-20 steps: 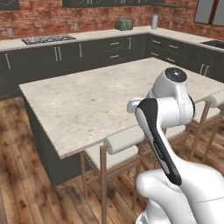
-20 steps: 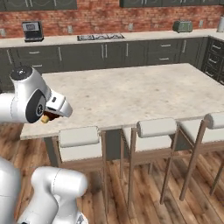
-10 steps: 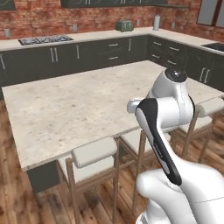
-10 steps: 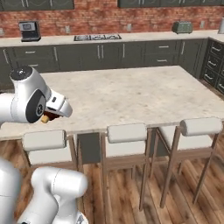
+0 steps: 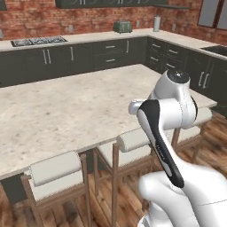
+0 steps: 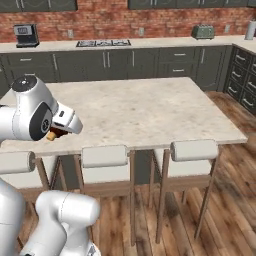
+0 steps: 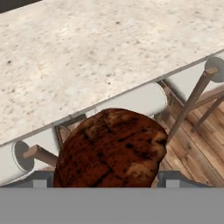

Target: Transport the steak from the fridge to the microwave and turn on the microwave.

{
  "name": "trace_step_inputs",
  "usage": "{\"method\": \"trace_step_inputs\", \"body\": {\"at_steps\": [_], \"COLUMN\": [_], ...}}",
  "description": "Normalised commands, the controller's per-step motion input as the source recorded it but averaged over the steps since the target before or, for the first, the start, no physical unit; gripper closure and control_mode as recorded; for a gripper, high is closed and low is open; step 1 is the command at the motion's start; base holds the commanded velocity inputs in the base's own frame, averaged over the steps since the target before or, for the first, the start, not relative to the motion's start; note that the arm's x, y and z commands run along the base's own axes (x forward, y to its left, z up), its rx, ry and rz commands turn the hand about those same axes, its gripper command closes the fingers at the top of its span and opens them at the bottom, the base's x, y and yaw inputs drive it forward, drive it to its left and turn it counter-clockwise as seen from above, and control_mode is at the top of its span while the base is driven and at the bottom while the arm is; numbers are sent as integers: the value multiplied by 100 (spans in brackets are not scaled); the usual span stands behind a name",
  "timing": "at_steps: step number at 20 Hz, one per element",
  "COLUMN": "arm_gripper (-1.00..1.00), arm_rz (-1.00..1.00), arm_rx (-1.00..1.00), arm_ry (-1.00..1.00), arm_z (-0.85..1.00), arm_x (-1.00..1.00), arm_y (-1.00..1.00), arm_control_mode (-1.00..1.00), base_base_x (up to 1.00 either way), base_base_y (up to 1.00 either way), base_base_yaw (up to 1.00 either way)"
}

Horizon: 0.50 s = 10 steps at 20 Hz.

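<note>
Bare speckled island counter (image 6: 150, 107); stools (image 6: 105, 156) on wooden floor (image 6: 230, 200).

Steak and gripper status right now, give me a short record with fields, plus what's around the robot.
held item: steak, dark reddish-brown, filling the lower middle of the hand view
gripper: gripper with jaws shut on the steak, carried in the air
below the hand: edge of the kitchen island and white-cushioned stools
back counter: cooktop, toaster, coffee machine
task stage: steak in transit
</note>
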Motion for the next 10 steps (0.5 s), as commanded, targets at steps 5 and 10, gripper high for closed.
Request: {"method": "trace_step_inputs", "body": {"at_steps": [5,10], "arm_gripper": [100,100], "arm_rz": [0,0], "arm_rx": [0,0], "arm_ry": [0,0], "arm_z": [0,0], "arm_x": [0,0], "arm_y": [0,0], "arm_control_mode": [100,100], "base_base_x": [22,23], "base_base_y": [-72,-72], "base_base_yaw": [8,9]}}
